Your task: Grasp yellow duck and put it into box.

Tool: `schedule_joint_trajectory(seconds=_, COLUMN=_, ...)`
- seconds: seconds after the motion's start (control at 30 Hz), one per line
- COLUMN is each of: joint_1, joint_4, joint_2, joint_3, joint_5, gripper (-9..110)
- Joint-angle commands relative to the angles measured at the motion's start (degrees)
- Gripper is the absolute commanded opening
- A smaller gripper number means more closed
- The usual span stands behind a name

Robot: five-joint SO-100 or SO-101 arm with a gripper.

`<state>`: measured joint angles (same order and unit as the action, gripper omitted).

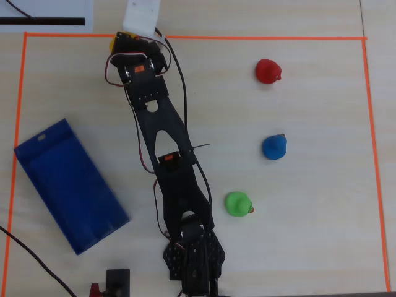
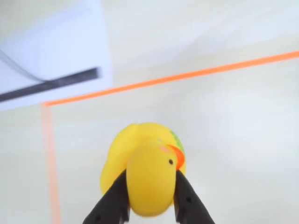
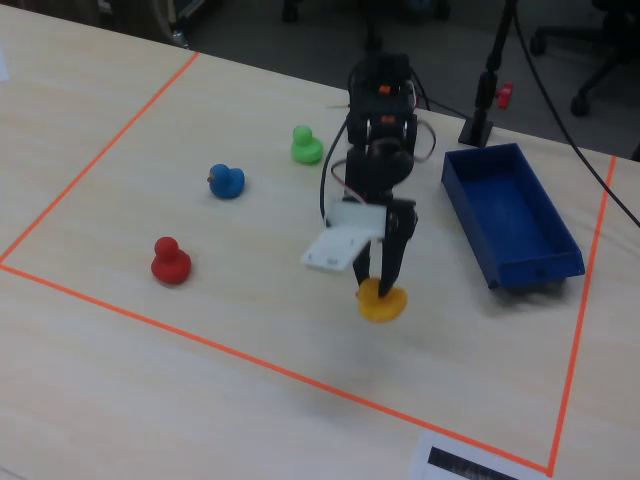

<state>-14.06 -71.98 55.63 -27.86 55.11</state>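
Observation:
The yellow duck [image 2: 145,168] with an orange beak sits between my two black fingers [image 2: 114,200], which press on both sides of its head. My gripper [image 2: 152,186] is shut on it. In the fixed view the duck [image 3: 382,301] hangs under the gripper [image 3: 381,278], low over the table near the front tape line. Whether it touches the table I cannot tell. In the overhead view only a yellow sliver [image 1: 114,44] shows beside the wrist at the top tape line. The blue box [image 1: 68,185] lies open at the left there, and right of the arm in the fixed view [image 3: 510,215].
A red duck [image 1: 268,71], a blue duck [image 1: 274,147] and a green duck [image 1: 237,203] stand right of the arm in the overhead view. Orange tape [image 1: 260,38] frames the work area. A white sheet with a black bar [image 2: 51,51] lies just outside the corner.

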Motion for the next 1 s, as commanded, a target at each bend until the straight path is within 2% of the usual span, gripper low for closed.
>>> schedule_joint_trajectory(seconds=0.0, joint_1=0.09, joint_4=-9.32, joint_2=29.27, joint_3=-16.61, joint_5=-1.14, gripper=0)
schedule_joint_trajectory(seconds=0.2, joint_1=2.2, joint_4=-13.36, joint_2=65.04, joint_3=-49.75, joint_5=-0.26, gripper=0)
schedule_joint_trajectory(seconds=0.37, joint_1=6.24, joint_4=-17.4, joint_2=81.83, joint_3=-66.53, joint_5=1.58, gripper=0)
schedule_joint_trajectory(seconds=0.47, joint_1=3.52, joint_4=-19.42, joint_2=89.03, joint_3=-77.78, joint_5=-0.35, gripper=0)
schedule_joint_trajectory(seconds=0.67, joint_1=-13.71, joint_4=-18.9, joint_2=83.32, joint_3=-81.65, joint_5=-14.15, gripper=0)
schedule_joint_trajectory(seconds=0.8, joint_1=-29.71, joint_4=-17.84, joint_2=73.56, joint_3=-75.59, joint_5=-23.38, gripper=0)
schedule_joint_trajectory(seconds=0.97, joint_1=-43.95, joint_4=-17.23, joint_2=60.03, joint_3=-64.6, joint_5=-30.23, gripper=0)
